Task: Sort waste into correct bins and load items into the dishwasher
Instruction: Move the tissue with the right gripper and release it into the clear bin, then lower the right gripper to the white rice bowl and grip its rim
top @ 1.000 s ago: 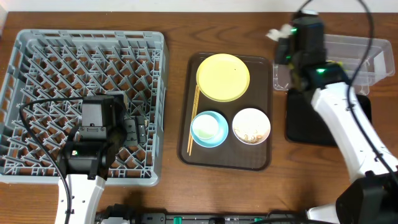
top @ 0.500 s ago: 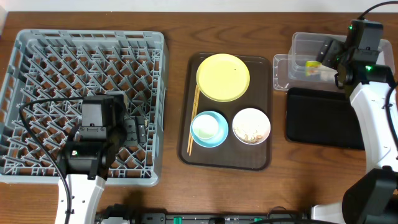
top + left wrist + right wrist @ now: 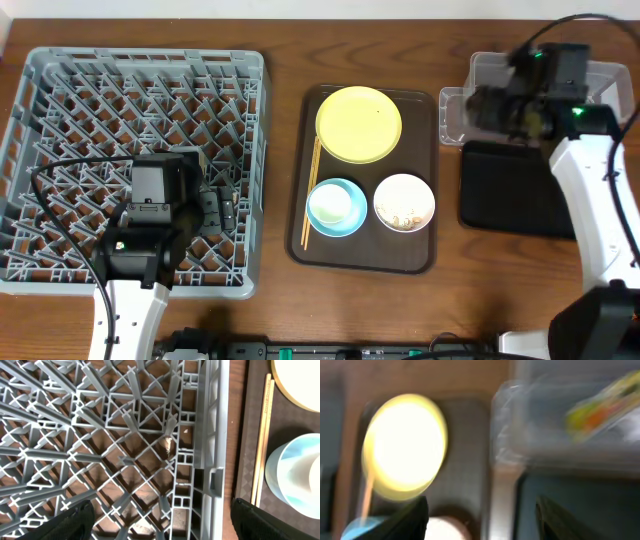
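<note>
My right gripper (image 3: 487,107) hovers open over the left end of the clear tub (image 3: 600,85), with nothing between its fingers. The green-and-yellow wrapper (image 3: 602,407) lies blurred inside that tub in the right wrist view. A black tray (image 3: 520,200) sits just in front of the tub. On the brown serving tray are the yellow plate (image 3: 359,123), the chopsticks (image 3: 311,190), the light blue bowl (image 3: 335,207) with a white cup in it, and the white bowl (image 3: 404,202) with rice grains. My left gripper (image 3: 215,205) is open and empty above the grey rack (image 3: 60,100).
The brown serving tray (image 3: 425,255) lies between the rack and the bins. In the left wrist view the rack's right wall (image 3: 220,435) runs close beside the chopsticks (image 3: 262,435). Bare wooden table (image 3: 285,60) surrounds everything.
The right gripper opened and let a white crumpled piece go into the clear tub. The right arm has since swung left over the tub's near end. The left arm has not moved.
</note>
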You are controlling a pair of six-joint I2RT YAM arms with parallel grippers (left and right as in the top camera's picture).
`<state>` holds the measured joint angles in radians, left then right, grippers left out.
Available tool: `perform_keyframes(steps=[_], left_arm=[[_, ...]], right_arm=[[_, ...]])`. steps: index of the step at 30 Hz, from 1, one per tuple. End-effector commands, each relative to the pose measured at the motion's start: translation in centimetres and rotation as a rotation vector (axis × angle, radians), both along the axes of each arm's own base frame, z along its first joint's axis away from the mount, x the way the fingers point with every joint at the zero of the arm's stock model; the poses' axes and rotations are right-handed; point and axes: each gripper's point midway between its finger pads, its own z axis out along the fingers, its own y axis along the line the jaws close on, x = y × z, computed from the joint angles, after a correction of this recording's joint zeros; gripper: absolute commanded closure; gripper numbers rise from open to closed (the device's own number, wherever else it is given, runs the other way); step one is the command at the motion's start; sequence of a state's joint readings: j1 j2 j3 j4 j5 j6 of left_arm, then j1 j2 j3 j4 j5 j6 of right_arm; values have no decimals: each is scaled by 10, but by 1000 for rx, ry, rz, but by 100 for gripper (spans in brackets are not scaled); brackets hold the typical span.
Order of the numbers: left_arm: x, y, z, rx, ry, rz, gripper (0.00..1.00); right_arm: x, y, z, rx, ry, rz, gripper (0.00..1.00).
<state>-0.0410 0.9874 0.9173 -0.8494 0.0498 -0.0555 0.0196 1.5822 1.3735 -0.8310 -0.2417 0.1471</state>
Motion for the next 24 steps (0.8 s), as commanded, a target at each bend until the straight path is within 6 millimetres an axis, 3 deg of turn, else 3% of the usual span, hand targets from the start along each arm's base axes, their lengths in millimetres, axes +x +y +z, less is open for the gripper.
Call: perform_keyframes(steps=[1,6,9,12,16,24], left_arm=[[3,0,9,-8,-21,7,11],[3,0,9,-8,-22,7,11],[3,0,9,-8,-22,7,11],[3,0,9,-8,-21,7,11],[3,0,9,-8,-21,7,11],[3,0,9,-8,-20,7,11]], right_arm=[[-35,45,1,23,61,215,41],[-90,80,-20,-14,236,374,54],[-111,96,-31,-36,294,427,60],[-125,97,-48,-128,346,389,60],[-138,99,-66,-225,371,352,59],[-136,135,-82,-278,245,455,58]])
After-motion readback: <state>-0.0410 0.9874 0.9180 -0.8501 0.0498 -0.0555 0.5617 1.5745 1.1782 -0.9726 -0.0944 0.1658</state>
